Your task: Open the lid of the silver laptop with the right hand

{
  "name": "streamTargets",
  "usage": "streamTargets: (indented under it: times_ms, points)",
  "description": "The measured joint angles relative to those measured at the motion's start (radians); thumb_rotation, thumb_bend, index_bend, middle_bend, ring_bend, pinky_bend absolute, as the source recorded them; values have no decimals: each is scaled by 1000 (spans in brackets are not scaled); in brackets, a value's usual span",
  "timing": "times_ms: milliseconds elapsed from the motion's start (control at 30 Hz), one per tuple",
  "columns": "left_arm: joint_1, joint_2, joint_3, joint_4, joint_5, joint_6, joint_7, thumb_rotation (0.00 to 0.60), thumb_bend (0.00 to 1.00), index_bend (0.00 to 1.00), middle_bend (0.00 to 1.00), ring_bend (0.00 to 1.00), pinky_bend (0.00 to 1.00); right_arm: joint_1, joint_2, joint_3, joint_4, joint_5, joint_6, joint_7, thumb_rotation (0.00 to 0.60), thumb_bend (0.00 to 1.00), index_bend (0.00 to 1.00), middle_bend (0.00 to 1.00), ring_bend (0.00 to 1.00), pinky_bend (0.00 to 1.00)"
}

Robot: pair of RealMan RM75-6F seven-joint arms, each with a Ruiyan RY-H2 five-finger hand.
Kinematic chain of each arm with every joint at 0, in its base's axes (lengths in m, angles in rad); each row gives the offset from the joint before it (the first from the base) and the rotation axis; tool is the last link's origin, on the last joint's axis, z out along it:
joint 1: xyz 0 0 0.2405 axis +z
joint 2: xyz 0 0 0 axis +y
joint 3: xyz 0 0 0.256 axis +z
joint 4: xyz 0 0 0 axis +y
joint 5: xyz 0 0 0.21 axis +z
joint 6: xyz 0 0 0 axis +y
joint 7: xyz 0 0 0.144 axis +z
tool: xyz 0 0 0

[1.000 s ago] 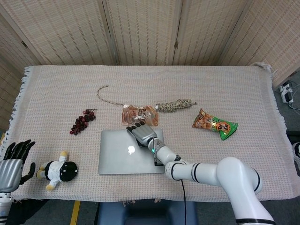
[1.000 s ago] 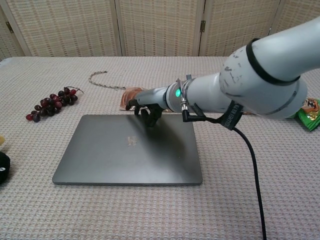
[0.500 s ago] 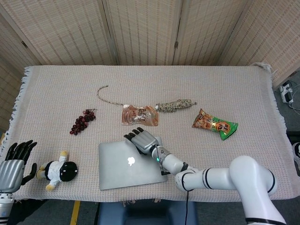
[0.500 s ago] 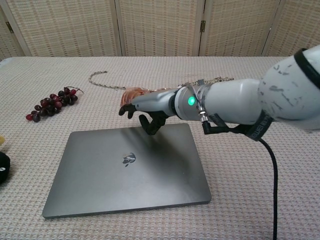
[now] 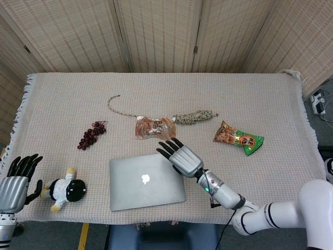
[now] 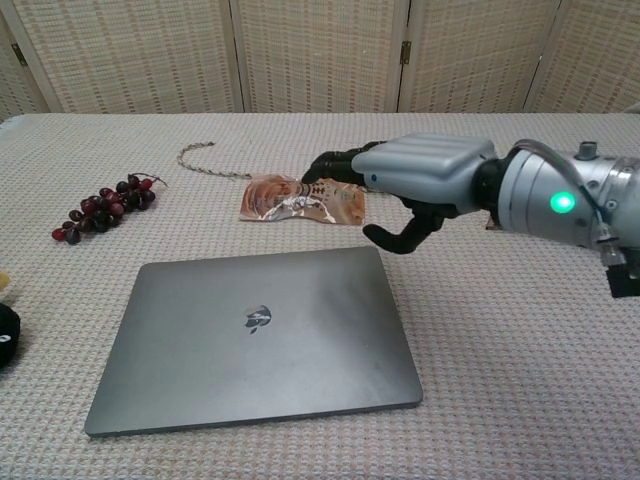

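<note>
Laptop (image 5: pixel 146 181): silver, lid flat and closed, lying near the front edge of the table (image 5: pixel 270 104), long side running left to right, slightly skewed; logo faces up.

My right hand (image 5: pixel 181 155): it hangs in the air just past the laptop's far right corner, palm down, fingers spread and a little curled, holding nothing. In the chest view my right hand (image 6: pixel 415 185) is clear of the lid, touching nothing.

Key relation: the laptop lies to my left of this hand and nearer to me; its far right corner sits almost under my thumb side.

Which edge opens: I cannot tell from these views where the hinge is; going by the logo, I judge the seam to be on one long side.

My left hand (image 5: pixel 15 182): far off beyond the laptop's left side, past the doll (image 5: pixel 65 190), fingers apart and empty. The right one is plainly nearer.

Beyond the laptop: a brown snack packet (image 5: pixel 154 127) just behind its far edge, grapes (image 5: pixel 91 135) to the far left of it, a green snack bag (image 5: pixel 239 138) well off to the right.

Progress: lid not yet lifted.
</note>
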Motion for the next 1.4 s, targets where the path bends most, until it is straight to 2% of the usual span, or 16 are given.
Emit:
streamTargets:
  times_ms: [133,200,500,867,1400]
  points:
    - [1,3,1,-12,6,5,10,600,599,146,131,115,0,-51,8,-45,-16,-105,25,-1,600,324,0,0,0,0]
    - [1,4,2,-18,8,8,16,600,599,146,131,115,0,-66,1,-59,-13,-144,27,-1,600,296,0,0,0,0]
    - [11,10,8,-42,13,22,40,600,599,146,131,115,0,-94,-121,-79,101,-319,-14,51,600,285,0,0,0,0]
    - [19,14,8,-58,11,31,56,600,599,146,131,115,0,-67,-272,-45,233,-464,-95,151,600,285,0,0,0,0]
    - [19,10,7,-48,3,22,55,600,599,146,131,115,0,-48,-359,25,302,-461,-183,142,600,271,0,0,0,0]
